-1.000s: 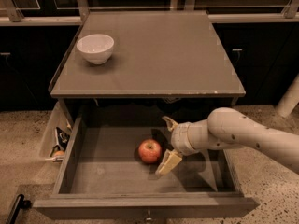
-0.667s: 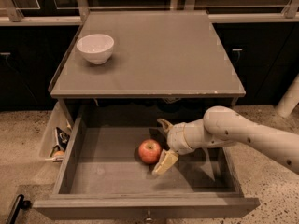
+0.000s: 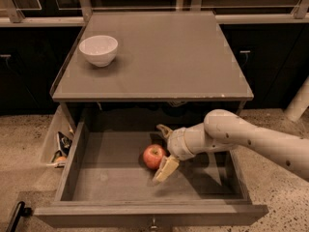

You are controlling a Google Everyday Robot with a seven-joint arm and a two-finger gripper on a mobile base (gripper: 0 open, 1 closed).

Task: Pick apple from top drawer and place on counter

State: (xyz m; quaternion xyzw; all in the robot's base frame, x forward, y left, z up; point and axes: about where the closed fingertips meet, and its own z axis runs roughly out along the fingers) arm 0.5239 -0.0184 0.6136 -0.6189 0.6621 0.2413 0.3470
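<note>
Gripper [image 3: 159, 152] is low inside the top drawer [image 3: 104, 180], at the right side of the apple [image 3: 152, 156], and its two fingers are spread wide with nothing held. One finger points to the far side and the other lies at the near right of the apple, touching it or almost. I judge the fingers are placed this way so that they can close around the fruit. The arm [image 3: 251, 139] comes in from the right, over the drawer wall. The apple rests on the bare drawer bottom, near the middle. The counter [image 3: 164, 57] above carries a white bowl [image 3: 98, 50] at its far left, so the right part is free for placing.
</note>
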